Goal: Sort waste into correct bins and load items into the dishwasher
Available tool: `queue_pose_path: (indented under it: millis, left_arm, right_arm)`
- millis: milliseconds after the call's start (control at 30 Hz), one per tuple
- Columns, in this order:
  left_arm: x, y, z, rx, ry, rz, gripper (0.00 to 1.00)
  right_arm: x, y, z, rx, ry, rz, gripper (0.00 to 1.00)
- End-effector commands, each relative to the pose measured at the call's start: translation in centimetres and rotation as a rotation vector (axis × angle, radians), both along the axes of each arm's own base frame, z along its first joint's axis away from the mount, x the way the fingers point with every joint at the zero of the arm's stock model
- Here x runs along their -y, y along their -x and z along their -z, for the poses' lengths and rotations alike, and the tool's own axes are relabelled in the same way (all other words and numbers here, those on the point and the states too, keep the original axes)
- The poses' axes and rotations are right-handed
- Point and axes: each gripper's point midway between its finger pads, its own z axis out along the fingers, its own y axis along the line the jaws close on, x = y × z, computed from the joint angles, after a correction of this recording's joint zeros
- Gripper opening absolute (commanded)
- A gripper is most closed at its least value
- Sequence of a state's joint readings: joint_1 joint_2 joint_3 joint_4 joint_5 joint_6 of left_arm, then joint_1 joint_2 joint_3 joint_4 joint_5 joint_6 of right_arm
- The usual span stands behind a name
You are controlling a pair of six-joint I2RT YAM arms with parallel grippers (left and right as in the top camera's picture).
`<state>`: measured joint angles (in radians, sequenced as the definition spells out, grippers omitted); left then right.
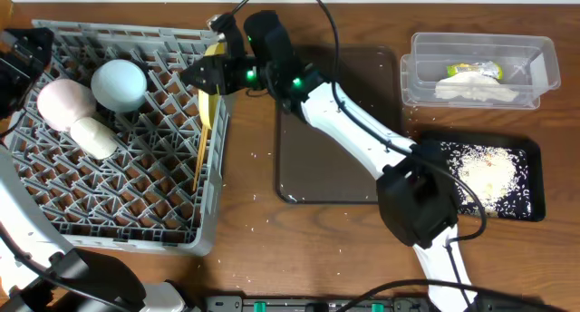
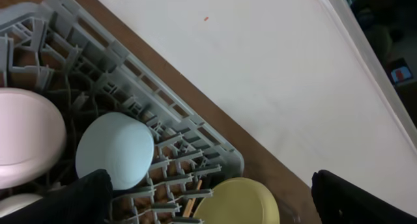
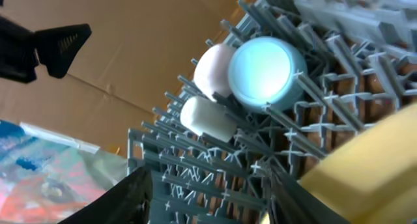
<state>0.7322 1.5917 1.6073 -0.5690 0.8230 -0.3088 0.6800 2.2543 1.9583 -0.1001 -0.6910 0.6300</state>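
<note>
yellow plate (image 1: 209, 106) stands on edge at the right side of the dish rack (image 1: 127, 240), right gripper (image 1: 201, 74) fingers parted around it, left gripper (image 2: 208, 188) spread wide over the rack corner

Dark brown serving tray (image 1: 308, 171): rectangular, rounded corners, glossy surface, lying flat near the middle of the wooden tabletop (image 1: 263, 248), which is mid-brown with visible grain. White wall (image 2: 273, 68): plain, running along the tabletop's far edge in the left wrist view. Brown cardboard sheet (image 3: 137, 48): seen in the right wrist view, with a crinkled, blue-and-red printed wrapping (image 3: 45, 165) below it, blurred.
</note>
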Motion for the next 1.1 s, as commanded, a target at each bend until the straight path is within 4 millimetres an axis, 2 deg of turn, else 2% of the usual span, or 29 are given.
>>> queue_pose_path:
  millis: [0,67,167,200,233,267,400,533,667,767,900,1067]
  left_arm:
    - [0.1,0.3,-0.8,0.016,-0.035,0.002,0.98]
    - [0.1,0.3,-0.8,0.016,-0.035,0.002,0.99]
    - [0.1,0.3,-0.8,0.016,-0.035,0.002,0.98]
    - [0.1,0.3,-0.8,0.016,-0.035,0.002,0.98]
    - [0.1,0.3,-0.8,0.016,-0.035,0.002,0.98]
    - [0.1,0.3,-0.8,0.016,-0.035,0.002,0.98]
    - [0.1,0.3,-0.8,0.016,-0.035,0.002,0.98]
    - [0.1,0.3,-0.8,0.016,-0.035,0.002,0.98]
    - [0.1,0.3,-0.8,0.016,-0.035,0.002,0.99]
    - [0.1,0.3,-0.8,0.016,-0.035,0.002,0.98]
    - [0.1,0.3,-0.8,0.016,-0.035,0.002,0.98]
    - [0.1,0.3,-0.8,0.016,-0.035,0.002,0.98]
  right_arm:
    - [4.9,-4.0,-6.2,0.136,0.003,0.14,0.56]
    - [8.5,-5.9,-7.1,0.162,0.092,0.256,0.56]
    - [15.4,-7.8,-9.1,0.201,0.238,0.441,0.58]
    - [17.4,-8.1,-9.8,0.199,0.262,0.488,0.65]
    - [19.3,-8.2,-10.6,0.194,0.278,0.528,0.8]
    - [21.1,-8.1,-11.4,0.193,0.287,0.555,0.99]
    - [28.3,-7.1,-14.2,0.155,0.316,0.665,0.99]
    - [34.0,-4.7,-16.0,0.105,0.348,0.756,0.99]
    - [37.4,-1.9,-17.3,0.074,0.375,0.807,0.99]
    - [38.7,0.5,-17.6,0.076,0.435,0.808,0.99]
    - [41.0,3.8,-17.1,0.066,0.571,0.851,0.99]
    - [43.3,7.9,-15.6,-0.029,0.707,0.889,0.99]
